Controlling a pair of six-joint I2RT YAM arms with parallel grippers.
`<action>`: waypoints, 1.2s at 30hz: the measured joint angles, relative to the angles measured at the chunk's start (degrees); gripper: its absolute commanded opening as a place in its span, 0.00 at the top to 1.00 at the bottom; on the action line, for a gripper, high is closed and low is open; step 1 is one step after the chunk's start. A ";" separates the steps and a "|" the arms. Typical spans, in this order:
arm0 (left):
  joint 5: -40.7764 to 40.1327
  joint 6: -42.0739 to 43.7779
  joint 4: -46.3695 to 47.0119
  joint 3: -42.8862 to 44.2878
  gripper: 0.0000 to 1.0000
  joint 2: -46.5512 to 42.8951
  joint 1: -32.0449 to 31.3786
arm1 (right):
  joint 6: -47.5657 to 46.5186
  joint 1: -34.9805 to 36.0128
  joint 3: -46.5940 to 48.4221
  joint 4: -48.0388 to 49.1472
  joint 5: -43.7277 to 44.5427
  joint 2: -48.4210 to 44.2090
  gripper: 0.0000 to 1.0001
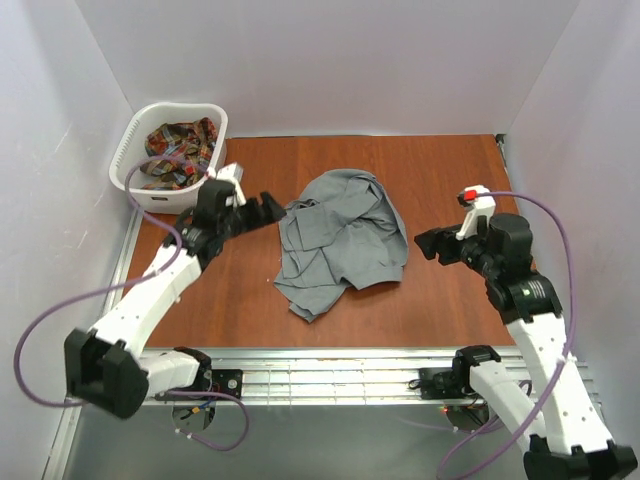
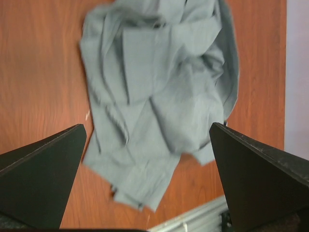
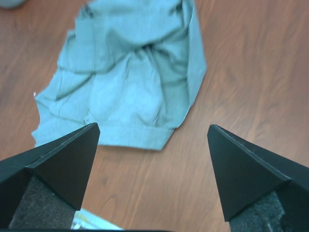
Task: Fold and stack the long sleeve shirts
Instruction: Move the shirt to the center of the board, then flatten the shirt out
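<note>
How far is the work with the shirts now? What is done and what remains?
Done: only that the grey shirt lies on the table, crumpled, not folded. In hand: nothing; the left end effector and the right end effector are open, one each side of it. Left: fold the grey shirt, take the plaid shirt from the white basket, fold it, stack both.

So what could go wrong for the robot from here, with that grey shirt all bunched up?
The grey shirt lies crumpled in overlapping layers, so a gripper might pinch several at once and the fold could come out lumpy.
The left gripper and right gripper are both open on either side of it; grabbing mismatched spots might twist it instead of spreading it.
The plaid shirt, bunched in the basket, may snag coming out.
</note>
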 measured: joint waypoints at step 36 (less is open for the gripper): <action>0.09 -15.37 9.97 -19.78 1.00 16.22 -6.08 | 6.84 2.99 3.37 21.27 5.40 53.77 0.60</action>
